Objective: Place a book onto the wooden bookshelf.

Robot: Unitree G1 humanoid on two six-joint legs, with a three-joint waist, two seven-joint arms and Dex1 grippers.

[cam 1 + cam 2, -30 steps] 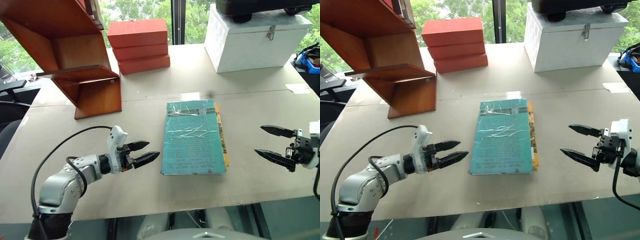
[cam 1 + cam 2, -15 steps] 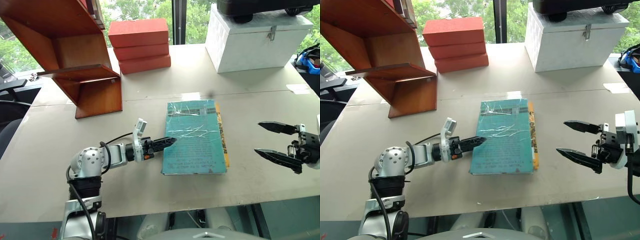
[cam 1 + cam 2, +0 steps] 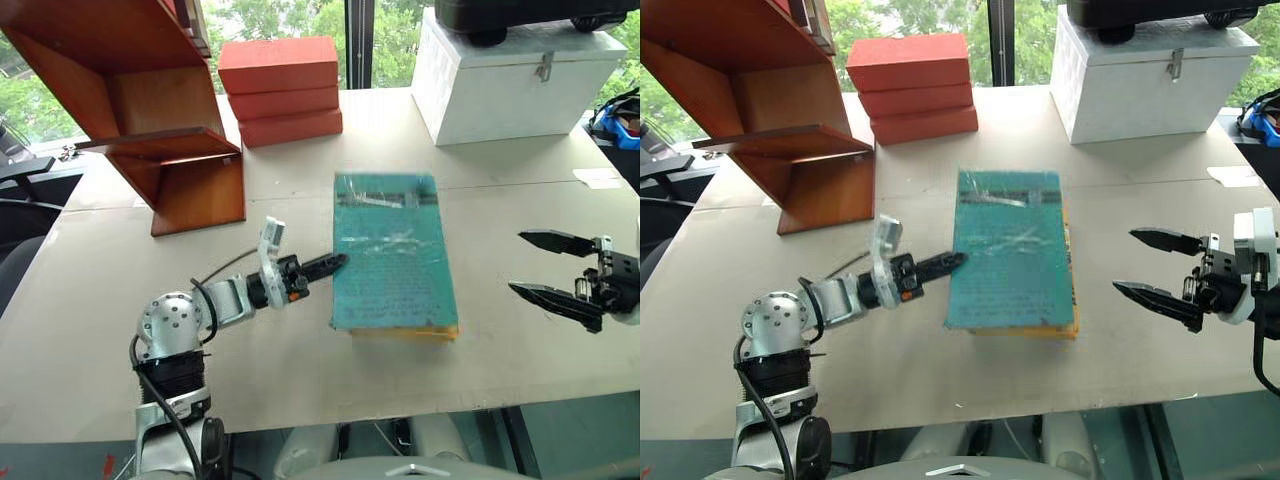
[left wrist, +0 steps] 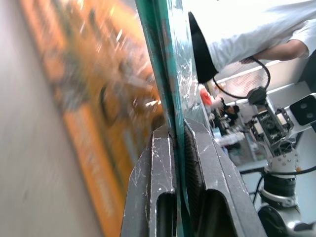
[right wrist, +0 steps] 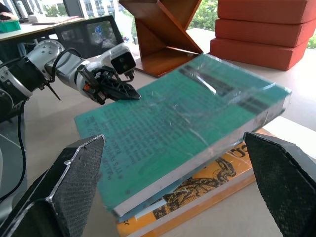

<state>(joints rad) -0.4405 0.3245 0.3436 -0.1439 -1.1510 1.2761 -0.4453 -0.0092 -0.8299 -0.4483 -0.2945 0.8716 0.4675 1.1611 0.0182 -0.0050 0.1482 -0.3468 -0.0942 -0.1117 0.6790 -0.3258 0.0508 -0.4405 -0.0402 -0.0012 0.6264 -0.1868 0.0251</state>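
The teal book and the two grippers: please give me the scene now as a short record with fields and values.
teal book: left edge clamped, that side lifted off the yellow-orange book beneath it
left gripper: shut on the teal book's edge
right gripper: open, holds nothing, apart from both books on their right
wooden bookshelf: far left of the table, no teal book on it yet
red-orange blocks: stacked beside the bookshelf
white box: far right, latch closed

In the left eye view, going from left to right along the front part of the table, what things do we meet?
Left end effector, shut on the teal book's edge → teal book → right end effector, open.
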